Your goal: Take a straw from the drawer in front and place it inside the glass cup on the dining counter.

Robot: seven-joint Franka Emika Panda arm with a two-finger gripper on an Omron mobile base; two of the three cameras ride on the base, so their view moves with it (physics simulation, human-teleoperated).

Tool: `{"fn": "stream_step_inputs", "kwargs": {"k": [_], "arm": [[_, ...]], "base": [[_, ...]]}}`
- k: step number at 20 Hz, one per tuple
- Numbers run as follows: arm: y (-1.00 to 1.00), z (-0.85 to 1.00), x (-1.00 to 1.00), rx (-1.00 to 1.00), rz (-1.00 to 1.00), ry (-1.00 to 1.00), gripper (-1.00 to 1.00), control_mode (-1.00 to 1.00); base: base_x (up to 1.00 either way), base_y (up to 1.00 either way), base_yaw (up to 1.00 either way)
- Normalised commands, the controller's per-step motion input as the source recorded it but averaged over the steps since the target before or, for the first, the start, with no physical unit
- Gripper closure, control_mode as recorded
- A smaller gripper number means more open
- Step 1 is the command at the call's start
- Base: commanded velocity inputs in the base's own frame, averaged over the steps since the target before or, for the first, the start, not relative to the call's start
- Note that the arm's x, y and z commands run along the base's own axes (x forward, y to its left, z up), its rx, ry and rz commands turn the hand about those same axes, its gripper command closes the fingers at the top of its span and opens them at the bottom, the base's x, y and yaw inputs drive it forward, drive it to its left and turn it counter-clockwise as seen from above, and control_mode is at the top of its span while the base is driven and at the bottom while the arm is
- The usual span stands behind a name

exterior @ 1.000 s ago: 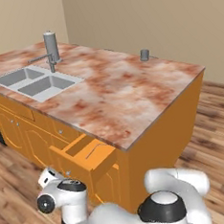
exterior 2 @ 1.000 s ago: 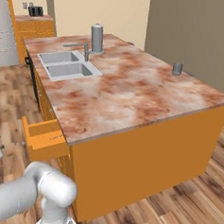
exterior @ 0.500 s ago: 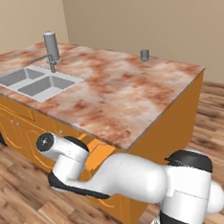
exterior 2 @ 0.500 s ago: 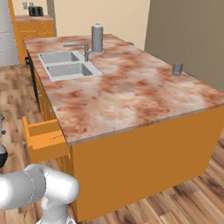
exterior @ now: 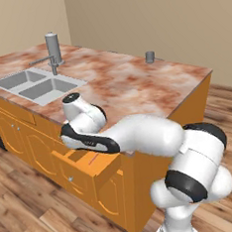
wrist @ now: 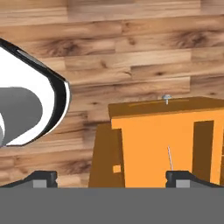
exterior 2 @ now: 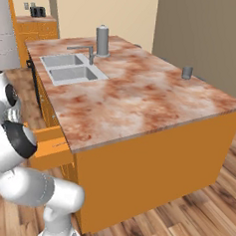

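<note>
The drawer [exterior: 85,165] stands pulled out of the orange cabinet below the dining counter [exterior: 120,87]; it also juts out at the left in the right base view [exterior 2: 50,146]. In the hand view I look down into the drawer [wrist: 148,144], whose knob [wrist: 166,99] is on the far panel. The straw [wrist: 170,158], a thin pale line, lies on the drawer floor. My gripper [wrist: 111,178] hangs open above the drawer, its right fingertip [wrist: 180,177] just below the straw. The glass cup [exterior: 150,57] stands at the counter's far edge [exterior 2: 187,72].
A double sink [exterior: 38,85] with a faucet and a tall grey cylinder [exterior: 52,45] occupy the counter's left end. My white arm [exterior: 139,136] stretches across the cabinet front over the drawer. Wooden floor [wrist: 122,52] lies below, and orange shelving [exterior 2: 34,19] stands far back.
The arm has risen from low near the floor and swung over the open drawer. The jaws have spread wide. Drawer, cup and counter stay put.
</note>
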Motion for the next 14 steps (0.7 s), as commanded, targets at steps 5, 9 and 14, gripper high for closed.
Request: {"fn": "stream_step_inputs", "kwargs": {"k": [5, 9, 14], "arm": [[-0.02, -0.3, 0.47, 0.0, 0.25, 0.22, -1.0, -1.0], [0.0, -0.54, 0.0, 0.0, 0.37, 0.1, -1.0, -1.0], [-0.06, -0.41, 0.28, 0.0, 0.31, 0.04, -1.0, -1.0]], "base": [[0.0, 0.0, 0.0], [0.0, 0.0, 0.0], [0.0, 0.0, 0.0]]}}
